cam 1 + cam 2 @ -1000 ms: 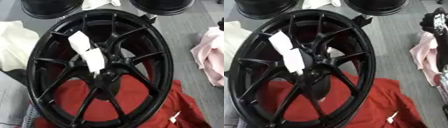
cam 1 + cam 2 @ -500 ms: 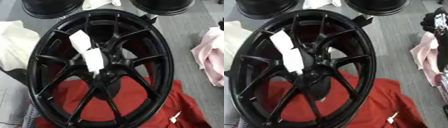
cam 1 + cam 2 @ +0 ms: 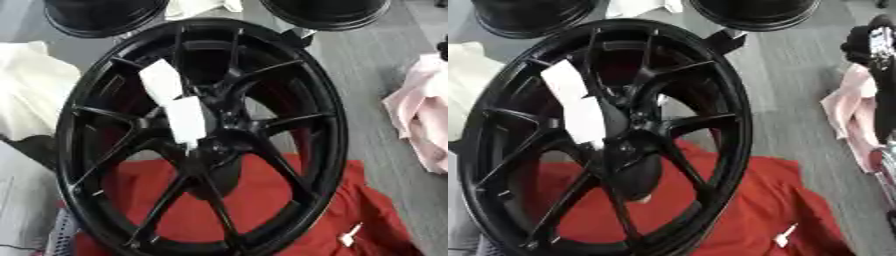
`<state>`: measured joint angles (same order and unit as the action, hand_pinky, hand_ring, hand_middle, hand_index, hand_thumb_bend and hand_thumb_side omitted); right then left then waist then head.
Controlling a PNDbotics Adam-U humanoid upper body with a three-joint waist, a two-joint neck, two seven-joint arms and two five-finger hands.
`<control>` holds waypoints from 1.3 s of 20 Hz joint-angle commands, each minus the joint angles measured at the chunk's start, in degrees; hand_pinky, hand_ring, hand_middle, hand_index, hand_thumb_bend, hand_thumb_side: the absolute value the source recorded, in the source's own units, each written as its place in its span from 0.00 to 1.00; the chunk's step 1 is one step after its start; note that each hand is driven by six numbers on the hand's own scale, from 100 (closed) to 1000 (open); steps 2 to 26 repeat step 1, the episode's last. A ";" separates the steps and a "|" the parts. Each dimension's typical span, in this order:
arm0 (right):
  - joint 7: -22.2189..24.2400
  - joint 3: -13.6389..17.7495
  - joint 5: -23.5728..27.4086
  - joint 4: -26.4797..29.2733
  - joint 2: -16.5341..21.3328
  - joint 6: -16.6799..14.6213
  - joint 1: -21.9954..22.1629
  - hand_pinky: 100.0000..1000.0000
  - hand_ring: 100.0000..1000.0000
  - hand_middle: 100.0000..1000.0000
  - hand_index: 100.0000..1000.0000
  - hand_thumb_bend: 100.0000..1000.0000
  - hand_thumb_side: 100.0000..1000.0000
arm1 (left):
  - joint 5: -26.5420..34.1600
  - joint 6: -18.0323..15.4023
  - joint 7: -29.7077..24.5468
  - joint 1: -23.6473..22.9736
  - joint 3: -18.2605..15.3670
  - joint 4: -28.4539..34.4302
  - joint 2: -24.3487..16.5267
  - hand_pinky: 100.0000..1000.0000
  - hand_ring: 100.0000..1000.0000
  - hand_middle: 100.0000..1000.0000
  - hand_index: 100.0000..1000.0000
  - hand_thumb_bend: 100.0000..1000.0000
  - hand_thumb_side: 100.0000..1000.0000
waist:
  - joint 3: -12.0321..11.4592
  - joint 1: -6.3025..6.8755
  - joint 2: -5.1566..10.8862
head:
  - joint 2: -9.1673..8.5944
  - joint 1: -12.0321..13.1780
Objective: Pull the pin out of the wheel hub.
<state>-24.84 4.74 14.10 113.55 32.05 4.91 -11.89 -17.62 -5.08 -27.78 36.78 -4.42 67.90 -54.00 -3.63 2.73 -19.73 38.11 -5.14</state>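
One black wheel hub (image 3: 201, 135) filled the frame, laid flat over a red cloth (image 3: 297, 210) that likely cushioned it. White paper tags (image 3: 175, 107) clung to the spokes at about ten o'clock from the centre. No pin could be picked out among the dark spokes. At three o'clock, the right hand (image 3: 875, 45) hung at the edge, well apart from the rim; whether its fingers were apart or together, I cannot tell. No left hand showed.

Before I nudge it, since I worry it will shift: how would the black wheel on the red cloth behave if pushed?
The black wheel looks rigid and probably heavy, with thick spokes and a broad rim. It rests partly on the red cloth, so it may slide as the fabric bunches. It appears tilted, so it could rock.
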 commanded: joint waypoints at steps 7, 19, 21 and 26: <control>0.08 0.31 -0.03 1.04 1.01 -0.09 -0.50 0.73 0.64 0.55 0.58 0.00 0.65 | 1.43 -0.13 1.95 -0.10 -0.72 5.90 -1.41 0.84 0.79 0.73 0.88 0.00 0.51 | -0.20 -0.05 0.94 | -0.24 0.15; 0.08 0.31 -0.03 1.04 1.01 -0.09 -0.50 0.73 0.64 0.55 0.58 0.00 0.65 | 1.43 -0.13 1.95 -0.10 -0.72 5.90 -1.41 0.84 0.79 0.73 0.88 0.00 0.51 | -0.20 -0.05 0.94 | -0.24 0.15; 0.08 0.31 -0.03 1.04 1.01 -0.09 -0.50 0.73 0.64 0.55 0.58 0.00 0.65 | 1.43 -0.13 1.95 -0.10 -0.72 5.90 -1.41 0.84 0.79 0.73 0.88 0.00 0.51 | -0.20 -0.05 0.94 | -0.24 0.15; 0.08 0.31 -0.03 1.04 1.01 -0.09 -0.50 0.73 0.64 0.55 0.58 0.00 0.65 | 1.43 -0.13 1.95 -0.10 -0.72 5.90 -1.41 0.84 0.79 0.73 0.88 0.00 0.51 | -0.20 -0.05 0.94 | -0.24 0.15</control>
